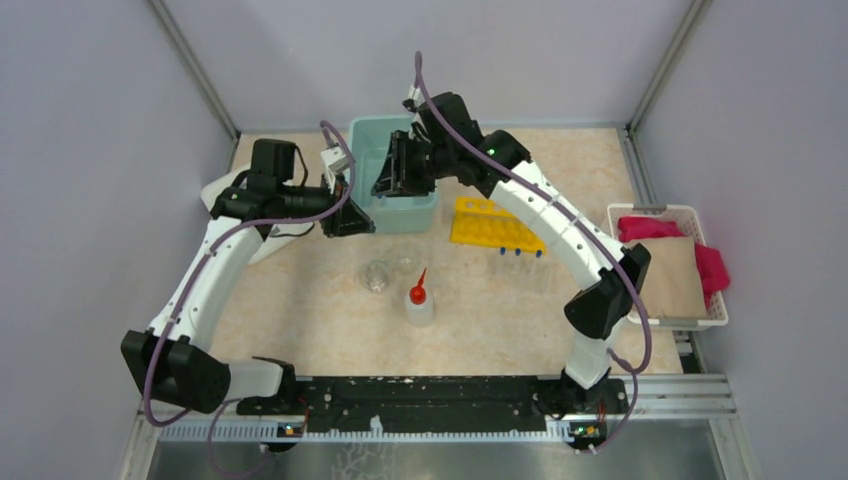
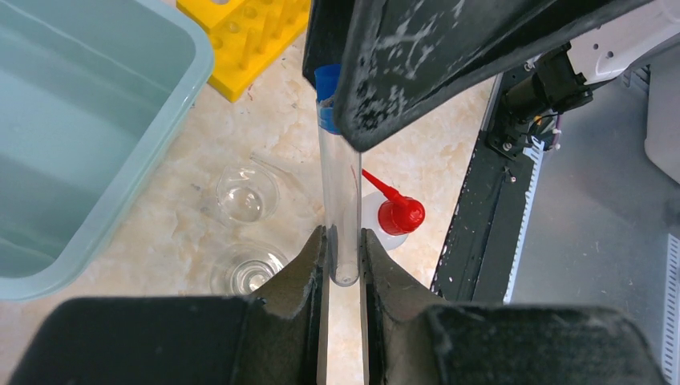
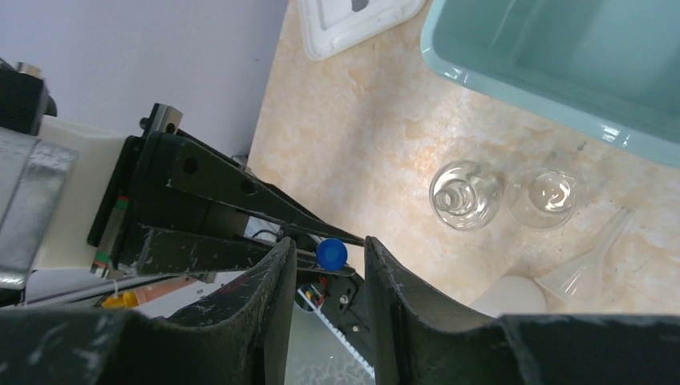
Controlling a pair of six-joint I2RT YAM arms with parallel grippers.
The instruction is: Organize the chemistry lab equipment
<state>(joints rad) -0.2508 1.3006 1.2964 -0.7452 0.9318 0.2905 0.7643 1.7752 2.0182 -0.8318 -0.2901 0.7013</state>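
My left gripper (image 2: 343, 241) is shut on the bottom end of a clear blue-capped test tube (image 2: 338, 184), held in the air beside the teal bin (image 1: 395, 205). My right gripper (image 3: 327, 245) is open, with a finger on each side of the tube's blue cap (image 3: 331, 253) and gaps showing. Below, two glass cups (image 2: 247, 192) (image 2: 244, 269) and the red-nozzled squeeze bottle (image 2: 397, 215) stand on the table. The yellow rack (image 1: 490, 225) sits right of the bin, with more test tubes (image 1: 517, 258) lying in front of it.
The teal bin (image 2: 88, 120) looks empty inside. A clear funnel (image 3: 589, 265) lies by the cups. A white lid (image 3: 353, 20) lies at the far left. A white basket (image 1: 700, 318) with pink and brown cloths stands at the right edge.
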